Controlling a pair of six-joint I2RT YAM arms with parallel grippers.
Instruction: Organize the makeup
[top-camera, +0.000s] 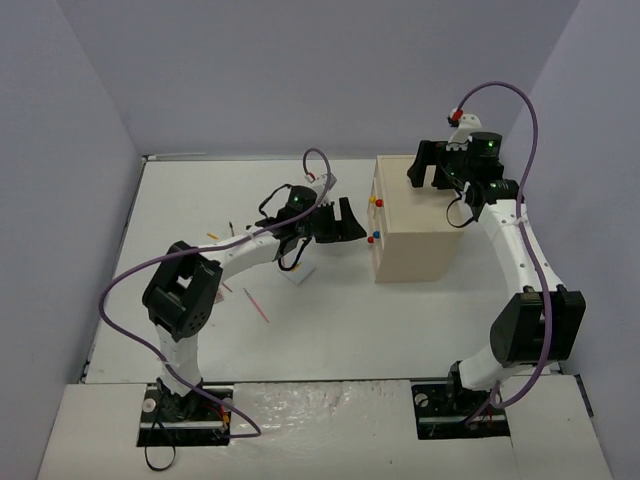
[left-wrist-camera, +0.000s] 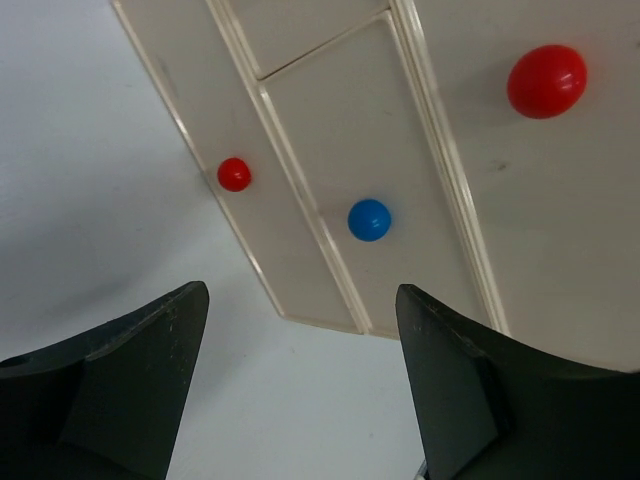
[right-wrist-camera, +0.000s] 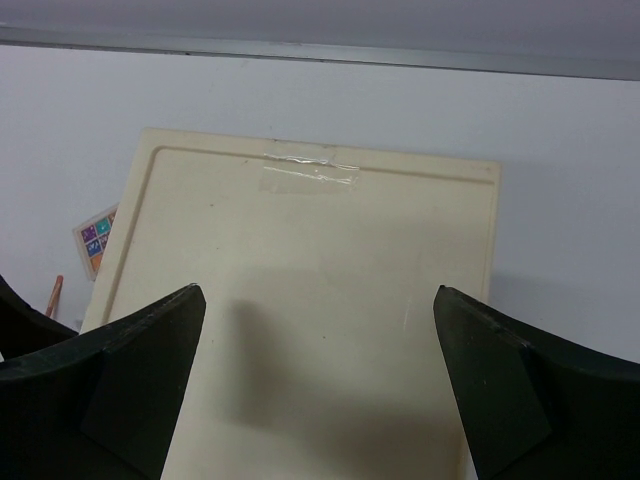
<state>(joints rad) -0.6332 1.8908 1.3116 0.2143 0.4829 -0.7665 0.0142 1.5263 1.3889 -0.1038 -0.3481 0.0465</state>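
Status: left gripper (left-wrist-camera: 300, 330) spread wide, pinching nothing, facing drawer box (top-camera: 420, 235) front (blue knob (left-wrist-camera: 369, 219) dead ahead). Right gripper (right-wrist-camera: 320, 320) likewise spread, empty, over box top. Makeup: palette (right-wrist-camera: 97, 240) on table (top-camera: 380, 320) just beside box, pink pencil (top-camera: 257, 306) well apart to its left.

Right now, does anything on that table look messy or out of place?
Yes. Thin pencils lie loose at different angles on the table left of the wooden drawer box, not gathered. A strip of clear tape is stuck on the box's top near one edge, like a patch. Nothing looks spilled.
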